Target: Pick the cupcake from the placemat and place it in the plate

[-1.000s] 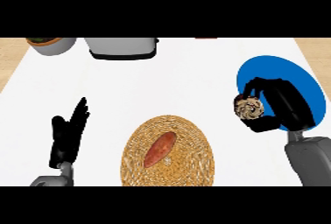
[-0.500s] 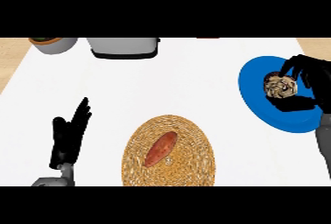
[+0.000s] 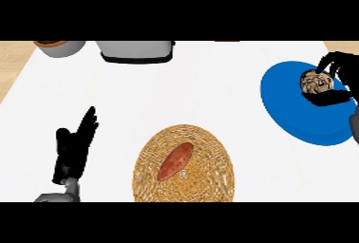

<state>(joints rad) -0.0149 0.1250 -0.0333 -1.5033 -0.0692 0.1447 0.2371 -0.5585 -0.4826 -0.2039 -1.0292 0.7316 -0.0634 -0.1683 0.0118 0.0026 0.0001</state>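
One sweet potato (image 3: 174, 162) on placemat (image 3: 210, 182)

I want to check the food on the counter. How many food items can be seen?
2. The cupcake is over the blue plate, held by the right robot hand. A sweet potato lies on the woven placemat. The containers at the top edge may hide more.

White counter (image 3: 210, 95), blue plate (image 3: 294, 118), woven placemat (image 3: 210, 180) (round), grey appliance (image 3: 136, 50), bowl (image 3: 60, 47)
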